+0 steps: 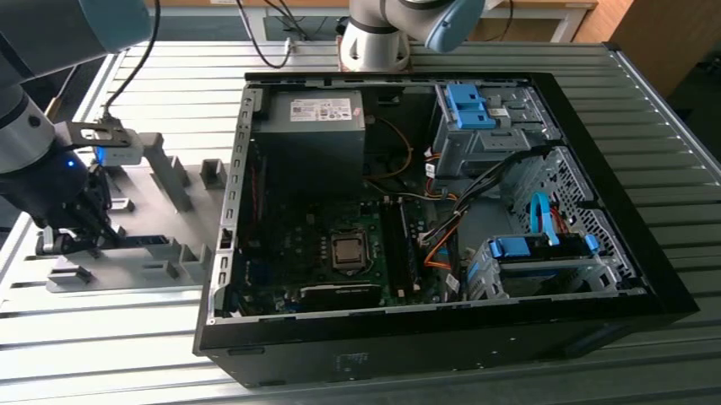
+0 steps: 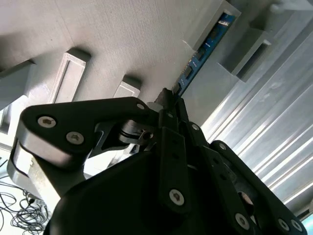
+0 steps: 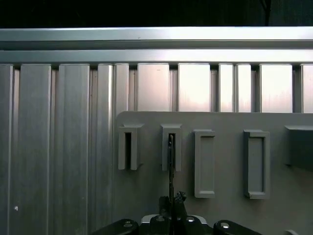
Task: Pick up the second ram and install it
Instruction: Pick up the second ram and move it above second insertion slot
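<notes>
**A:** Jaws first. What are they doing?

**B:** They are pressing together on the ram (image 2: 199, 59), one on each flat face, gripping it near one end. In the first wrist view the gripper (image 3: 171, 210) is lining up dead-on with the board's thin edge.

**A:** And where is the ram sitting?

**B:** It is standing on edge on the grey holder (image 3: 146, 196), with its far end resting in a slot block (image 3: 165, 147). I cannot tell whether it is lifting clear of the plate at all.

**A:** So how far along are we looking?

**B:** Early, I'm judging. The grasp is looking made. The carry and the install are both remaining. The ram is staying at the holder, well apart from the case (image 1: 451, 354).

**A:** Anything going on in the board's slots (image 1: 397, 245)?

**B:** I am seeing long dark strips beside the processor socket, but I cannot tell whether any of them is carrying a stick.

**A:** Arm pose?

**B:** The arm (image 1: 29, 143) is reaching down at the exterior view's left, with the wrist pointing steeply at the holder and the gripper sitting low over the plate. Holder and case are lying side by side on the slatted table (image 1: 664, 169), the case toward the exterior view's right.
</notes>
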